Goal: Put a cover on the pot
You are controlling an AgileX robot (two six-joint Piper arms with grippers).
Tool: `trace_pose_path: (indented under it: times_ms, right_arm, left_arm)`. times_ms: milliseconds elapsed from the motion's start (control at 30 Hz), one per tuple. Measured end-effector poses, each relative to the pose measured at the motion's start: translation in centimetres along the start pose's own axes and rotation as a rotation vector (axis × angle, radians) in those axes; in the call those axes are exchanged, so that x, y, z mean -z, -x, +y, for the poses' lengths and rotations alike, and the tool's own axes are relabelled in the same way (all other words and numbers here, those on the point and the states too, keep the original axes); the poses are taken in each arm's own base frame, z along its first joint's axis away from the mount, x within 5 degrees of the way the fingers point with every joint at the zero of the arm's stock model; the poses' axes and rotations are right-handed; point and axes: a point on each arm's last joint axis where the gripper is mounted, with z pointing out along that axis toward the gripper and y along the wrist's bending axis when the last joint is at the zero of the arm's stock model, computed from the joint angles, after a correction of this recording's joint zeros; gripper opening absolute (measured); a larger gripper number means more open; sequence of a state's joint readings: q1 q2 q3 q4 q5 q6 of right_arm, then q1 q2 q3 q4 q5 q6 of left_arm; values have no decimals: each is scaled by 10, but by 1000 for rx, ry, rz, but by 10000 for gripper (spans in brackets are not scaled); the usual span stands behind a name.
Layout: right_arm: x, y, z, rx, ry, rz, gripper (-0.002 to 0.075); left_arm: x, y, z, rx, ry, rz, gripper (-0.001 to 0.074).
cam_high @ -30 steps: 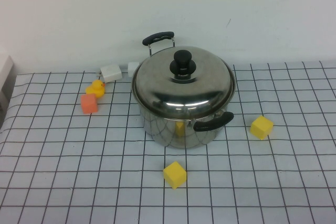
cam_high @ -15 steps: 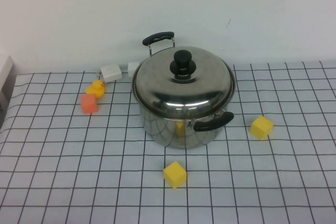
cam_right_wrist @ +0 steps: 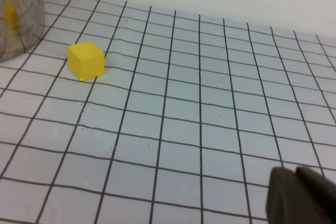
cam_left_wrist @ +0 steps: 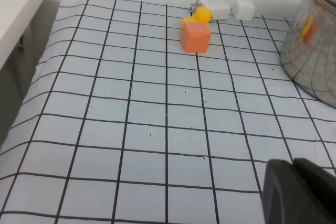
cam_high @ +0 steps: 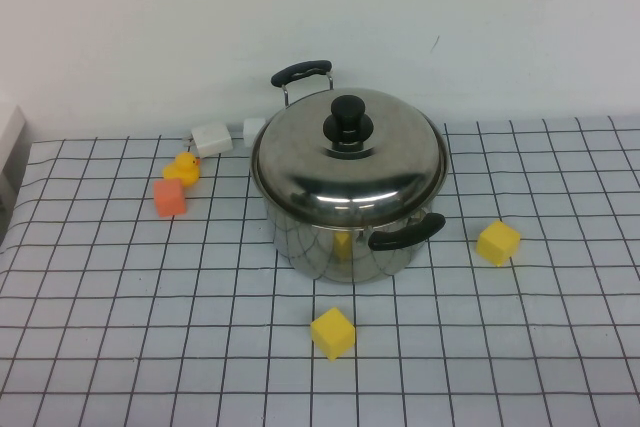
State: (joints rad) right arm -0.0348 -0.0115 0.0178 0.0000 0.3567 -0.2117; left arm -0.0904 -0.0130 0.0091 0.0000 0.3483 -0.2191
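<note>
The large steel pot (cam_high: 345,237) stands mid-table with two black handles. The domed steel lid (cam_high: 348,157) with its black knob (cam_high: 348,122) sits on the pot's rim. Neither arm shows in the high view. My left gripper (cam_left_wrist: 295,188) is shut and empty, low over the gridded cloth, well away from the pot's wall (cam_left_wrist: 315,40). My right gripper (cam_right_wrist: 298,192) is shut and empty over the cloth, far from the pot's edge (cam_right_wrist: 18,14).
A yellow cube (cam_high: 332,333) lies in front of the pot, another (cam_high: 498,242) to its right, also in the right wrist view (cam_right_wrist: 86,60). An orange cube (cam_high: 170,197), a yellow duck (cam_high: 184,166) and two white blocks (cam_high: 212,138) sit at the back left.
</note>
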Motion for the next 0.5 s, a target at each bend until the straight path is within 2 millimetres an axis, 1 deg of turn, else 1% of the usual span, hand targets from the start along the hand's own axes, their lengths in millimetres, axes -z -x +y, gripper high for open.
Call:
trace_pose_path:
  times_ms: [500]
  right_arm:
    - [0,0,0,0,0,0,9]
  left_arm:
    - [0,0,0,0,0,0,-1]
